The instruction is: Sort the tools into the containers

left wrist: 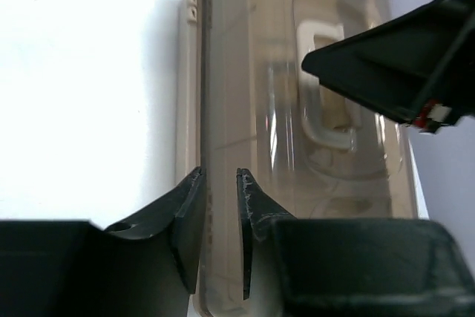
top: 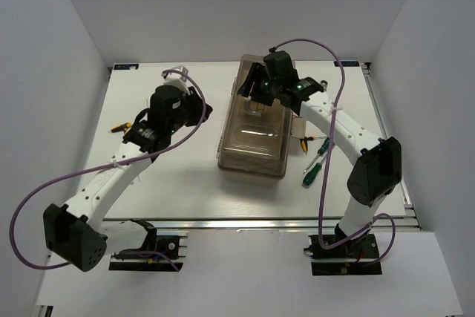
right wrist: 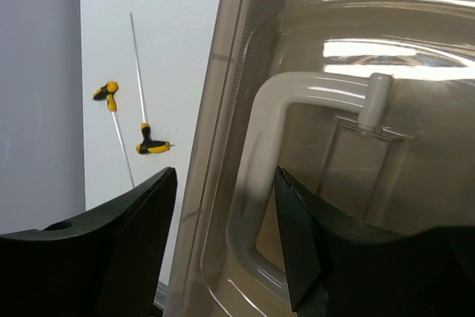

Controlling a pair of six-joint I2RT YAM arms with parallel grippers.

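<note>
The toolbox (top: 252, 142), with a translucent brown lid and beige handle (right wrist: 256, 124), lies shut at the table's middle. My left gripper (top: 208, 111) is at its left side. In the left wrist view its jaws (left wrist: 219, 171) are narrowly apart, held in the air clear of the lid. My right gripper (top: 256, 93) hovers over the far end, open (right wrist: 225, 172), straddling one side of the handle. Two green-handled screwdrivers (top: 320, 146) (top: 310, 173) lie right of the box. Two yellow-and-black hex keys (right wrist: 152, 146) (right wrist: 106, 93) lie to its left, one showing in the top view (top: 119, 127). No separate trays show.
Purple cables (top: 330, 79) loop off both arms. The right gripper's black body (left wrist: 401, 72) shows over the lid in the left wrist view. White walls enclose the table on three sides.
</note>
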